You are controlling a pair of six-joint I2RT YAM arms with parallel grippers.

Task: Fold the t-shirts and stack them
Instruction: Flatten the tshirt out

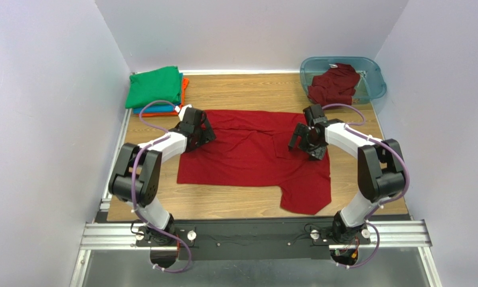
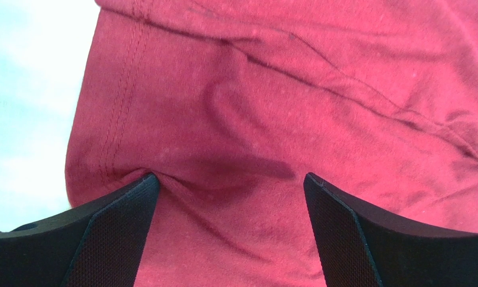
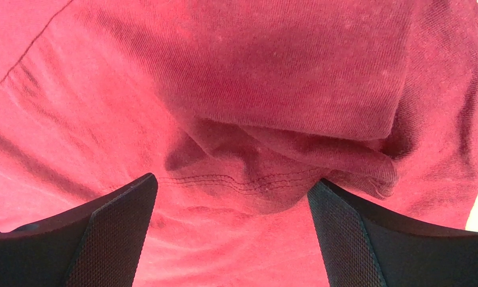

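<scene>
Nearest the arm bases, a short sleeve (image 1: 307,194) of the spread dark red cotton t-shirt (image 1: 253,156) sticks out toward the near edge of the light wooden table (image 1: 223,202). It looks like the loosest part. If the body is folded without it tucked in, it will probably trail or flop out of the fold.

The shirt lies flat across the middle of the table, and both arms reach over it. The left gripper (image 1: 204,133) is at the shirt's left edge, close to a stitched hem. Its jaws stand wide apart and hold nothing. In the left wrist view the cloth (image 2: 271,107) puckers against one fingertip (image 2: 140,190), so the fingers seem to press on the fabric. If the jaws close there, they could pinch only the top layer or slip off the hem.

The right gripper (image 1: 302,143) is just as wide open and empty. It sits over a bunched, doubled-over fold (image 3: 271,173) of the shirt's right part. A grip on that lump may take an uneven number of layers. The two sides would then lift unequally and the fold would skew or wrinkle.

Farther back on the left is the stack of folded shirts: green (image 1: 154,86) on top, with orange (image 1: 185,84) and blue (image 1: 157,109) edges showing beneath. The stack is near the left gripper, so a wide swing of that arm could nudge it.

At the far right, the second dark red t-shirt (image 1: 334,84) lies crumpled in the translucent teal plastic tub (image 1: 374,76), close to the right gripper.
</scene>
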